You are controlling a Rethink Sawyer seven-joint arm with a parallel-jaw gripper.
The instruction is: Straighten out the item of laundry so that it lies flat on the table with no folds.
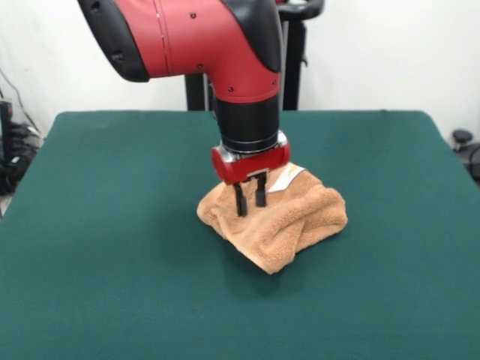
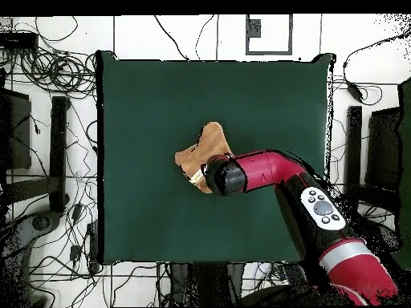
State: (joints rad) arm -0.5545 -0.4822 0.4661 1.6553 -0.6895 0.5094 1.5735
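Observation:
The orange-tan towel point(image 1: 289, 225) lies crumpled in a folded heap near the middle of the green table point(image 1: 112, 240). Its white tag point(image 1: 286, 178) shows at the heap's far edge. My gripper point(image 1: 250, 205) points straight down over the heap's left part. Its two black fingers point(image 1: 240, 201) stand nearly wide open, with their tips at the towel's top surface. In the overhead view the towel point(image 2: 210, 144) sticks out from under my wrist point(image 2: 224, 176), which hides the gripper. The table point(image 2: 144, 104) spreads wide around it.
The red arm point(image 2: 273, 170) reaches in over the table from the right side of the overhead view. Cables and black stands point(image 2: 58, 144) lie on the floor around the table. A black post point(image 1: 292, 67) stands behind the table.

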